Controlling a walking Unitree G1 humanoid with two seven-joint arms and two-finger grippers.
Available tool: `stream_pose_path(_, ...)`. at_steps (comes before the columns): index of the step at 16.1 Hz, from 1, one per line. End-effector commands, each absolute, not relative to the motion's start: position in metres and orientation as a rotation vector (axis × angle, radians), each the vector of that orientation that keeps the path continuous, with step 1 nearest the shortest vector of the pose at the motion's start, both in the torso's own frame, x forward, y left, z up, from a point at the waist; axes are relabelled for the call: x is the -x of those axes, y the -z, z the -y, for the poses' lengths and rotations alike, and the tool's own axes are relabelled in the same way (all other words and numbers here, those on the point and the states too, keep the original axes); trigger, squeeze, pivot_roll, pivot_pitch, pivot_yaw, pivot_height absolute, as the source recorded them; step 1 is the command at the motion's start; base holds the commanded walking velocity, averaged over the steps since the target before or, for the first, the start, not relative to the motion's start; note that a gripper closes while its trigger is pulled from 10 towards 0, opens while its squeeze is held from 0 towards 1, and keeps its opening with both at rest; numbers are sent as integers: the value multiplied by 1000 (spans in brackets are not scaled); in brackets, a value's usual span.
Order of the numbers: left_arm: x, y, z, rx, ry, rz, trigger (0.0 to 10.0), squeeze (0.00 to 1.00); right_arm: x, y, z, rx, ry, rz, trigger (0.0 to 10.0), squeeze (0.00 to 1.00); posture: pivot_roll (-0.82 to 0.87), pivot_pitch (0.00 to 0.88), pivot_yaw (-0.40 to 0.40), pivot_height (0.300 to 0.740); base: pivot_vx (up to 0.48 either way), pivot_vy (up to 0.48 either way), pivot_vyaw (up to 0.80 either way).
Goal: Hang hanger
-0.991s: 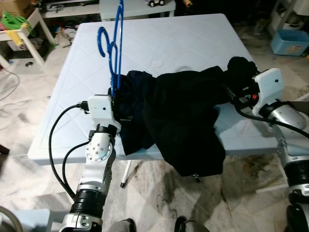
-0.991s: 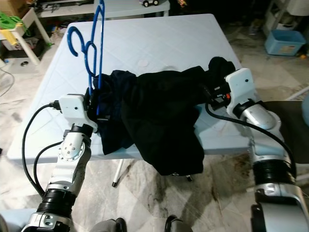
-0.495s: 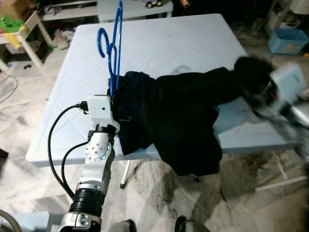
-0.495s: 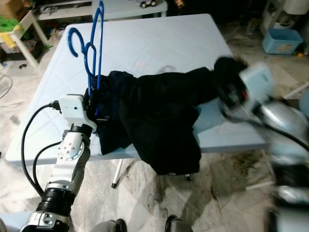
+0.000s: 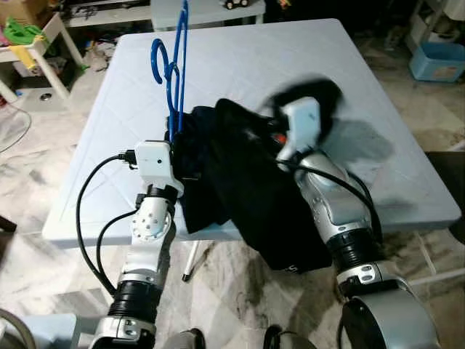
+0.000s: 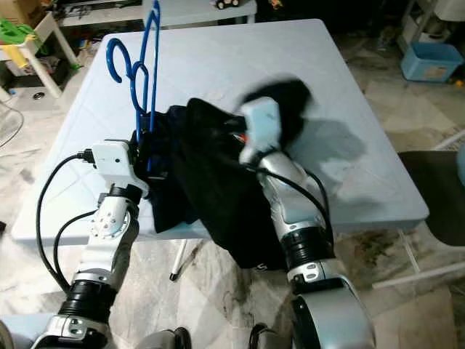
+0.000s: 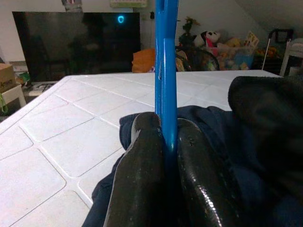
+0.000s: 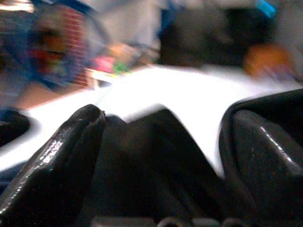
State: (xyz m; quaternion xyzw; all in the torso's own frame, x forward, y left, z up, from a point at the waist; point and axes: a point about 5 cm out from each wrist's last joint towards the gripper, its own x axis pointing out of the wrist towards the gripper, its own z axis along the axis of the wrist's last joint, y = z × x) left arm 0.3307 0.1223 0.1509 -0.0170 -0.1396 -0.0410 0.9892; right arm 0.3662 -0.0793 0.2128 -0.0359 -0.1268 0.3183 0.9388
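The blue hanger [image 5: 173, 73] stands upright at the near left part of the pale table [image 5: 240, 65], its hooks pointing up and away, with its lower part buried in a heap of dark clothes [image 5: 240, 182] that spills over the table's near edge. The left gripper [image 7: 161, 156] has its two fingers pressed together on the hanger's thin blue bar, just above the cloth. The right gripper [image 8: 163, 142] is over the middle of the heap, blurred, with its fingers spread apart and black cloth lying between them; whether the cloth is actually caught there is not clear. The hanger looks like light, stiff plastic or coated wire: easy to lift, but narrow and smooth, so it could twist or slide in a pinch unless it is held low on the bar where the left fingers [image 7: 142, 161] already sit. The clothes are soft, limp and fairly bulky, and their weight hanging off the edge would likely drag on the hanger when it is raised. A hold on a thick fold near the hanger's shoulder should carry better than a loose edge.
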Motion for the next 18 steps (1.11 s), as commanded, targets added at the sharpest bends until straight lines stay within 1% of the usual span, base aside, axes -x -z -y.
stream_pose_path(1, -322, -112, -126, 32, 67, 107, 10000, 0, -361, -213, 79, 114, -713, 286, 10000, 1000, 17, 166, 20, 740, 0, 0, 0)
stream_pose_path(3, -321, -111, -129, 30, 57, 107, 10000, 0, -370, -197, 117, 330, -577, 214, 10000, 1000, 25, 170, 16, 740, 0, 0, 0)
stream_pose_path(4, -321, -112, -130, 28, 55, 106, 10000, 0, -372, -194, 145, 431, -489, 188, 10000, 1000, 22, 173, 17, 740, 0, 0, 0)
stream_pose_path(5, -321, -111, -131, 28, 55, 105, 10000, 0, -373, -195, 166, 479, -417, 179, 10000, 1000, 18, 172, 21, 740, 0, 0, 0)
stream_pose_path(6, -321, -111, -130, 28, 55, 105, 10000, 0, -373, -195, 176, 511, -382, 170, 10000, 1000, 17, 171, 22, 740, 0, 0, 0)
stream_pose_path(7, -322, -112, -129, 28, 59, 104, 10000, 0, -372, -199, 193, 515, -320, 174, 10000, 1000, 9, 168, 28, 740, 0, 0, 0)
stream_pose_path(9, -324, -112, -128, 27, 69, 105, 10000, 0, -370, -208, 209, 500, -265, 212, 10000, 1000, 2, 164, 34, 740, 0, 0, 0)
stream_pose_path(11, -325, -114, -126, 26, 78, 107, 10000, 0, -364, -214, 212, 429, -301, 253, 10000, 1000, 0, 160, 38, 740, 0, 0, 0)
stream_pose_path(12, -325, -114, -126, 26, 79, 107, 10000, 0, -360, -213, 211, 393, -362, 250, 10000, 1000, 1, 161, 39, 740, 0, 0, 0)
stream_pose_path(13, -325, -113, -126, 25, 80, 107, 10000, 0, -348, -207, 210, 294, -503, 211, 10000, 1000, 3, 161, 37, 740, 0, 0, 0)
stream_pose_path(14, -325, -113, -127, 24, 78, 107, 10000, 0, -338, -200, 211, 257, -606, 164, 10000, 973, 7, 162, 35, 740, 0, 0, 0)
stream_pose_path(15, -324, -113, -128, 24, 76, 107, 10000, 0, -328, -194, 211, 222, -704, 120, 10000, 910, 9, 163, 35, 740, 0, 0, 0)
stream_pose_path(17, -324, -113, -128, 25, 73, 106, 10000, 0, -317, -187, 209, 144, -815, 67, 10000, 906, 9, 168, 32, 740, 0, 0, 0)
stream_pose_path(18, -323, -112, -129, 25, 73, 105, 10000, 0, -312, -179, 205, 139, -868, 24, 10000, 902, 10, 170, 32, 740, 0, 0, 0)
